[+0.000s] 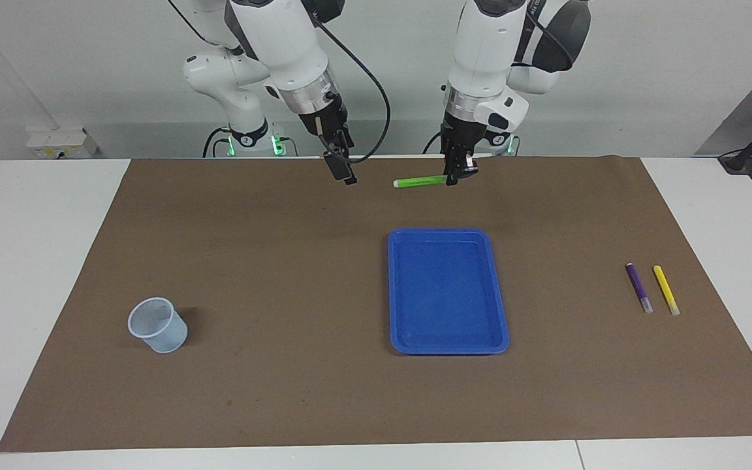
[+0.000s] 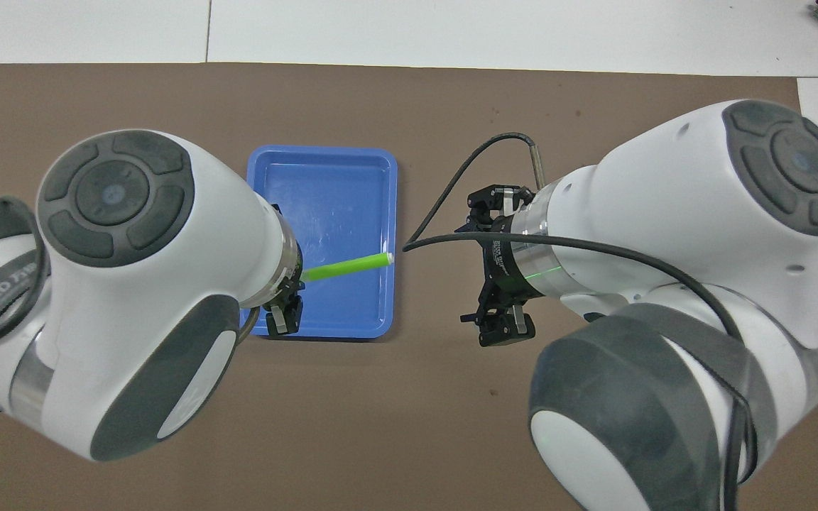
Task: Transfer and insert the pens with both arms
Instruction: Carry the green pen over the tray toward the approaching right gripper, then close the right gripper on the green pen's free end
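Observation:
The green pen [image 1: 422,181] hangs level in the air, and my left gripper [image 1: 457,175] is shut on its clear cap end. Its pale tip [image 2: 386,259] points at my right gripper [image 2: 471,268], which stands open a short gap away from the tip. In the overhead view the green pen [image 2: 345,267] lies over the blue tray [image 2: 324,150], and the left gripper [image 2: 294,280] is mostly hidden under its own arm. The purple pen [image 1: 637,287] and the yellow pen [image 1: 666,290] lie side by side on the mat at the left arm's end. My right gripper [image 1: 343,173] holds nothing.
A brown mat covers the table. The blue tray [image 1: 441,232] sits near the middle with nothing in it. A pale cup [image 1: 157,324] stands at the right arm's end. The green-lit bases of my two white arms stand past the mat's edge.

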You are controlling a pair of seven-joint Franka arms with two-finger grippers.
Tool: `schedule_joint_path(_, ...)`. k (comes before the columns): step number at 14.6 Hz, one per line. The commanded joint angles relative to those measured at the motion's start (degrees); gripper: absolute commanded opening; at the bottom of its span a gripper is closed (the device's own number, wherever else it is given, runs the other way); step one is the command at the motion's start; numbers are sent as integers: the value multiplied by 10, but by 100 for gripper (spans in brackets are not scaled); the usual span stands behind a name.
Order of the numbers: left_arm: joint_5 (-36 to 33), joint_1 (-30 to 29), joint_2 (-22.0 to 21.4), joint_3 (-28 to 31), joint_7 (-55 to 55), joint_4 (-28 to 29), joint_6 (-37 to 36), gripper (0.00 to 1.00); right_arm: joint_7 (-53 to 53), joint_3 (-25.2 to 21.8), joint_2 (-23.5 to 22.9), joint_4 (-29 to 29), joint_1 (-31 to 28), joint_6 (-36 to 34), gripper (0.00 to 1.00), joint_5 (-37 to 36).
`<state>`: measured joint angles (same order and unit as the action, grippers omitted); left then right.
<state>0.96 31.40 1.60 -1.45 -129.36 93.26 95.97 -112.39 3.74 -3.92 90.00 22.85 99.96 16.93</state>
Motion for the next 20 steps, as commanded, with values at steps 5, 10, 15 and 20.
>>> schedule_joint_path(5,-24,45,-12,7,-41,10,8,0,-6,0,-39,-27,19,8,96,4)
schedule_joint_path(10,-24,52,-12,6,-48,9,11,0,0,0,-39,-25,38,8,94,-1)
schedule_joint_path(15,-25,53,-12,4,-56,10,17,0,16,0,-37,-18,49,8,92,-2)
schedule_joint_path(20,-25,53,-12,4,-52,10,15,0,18,0,-36,-17,51,21,89,-2)
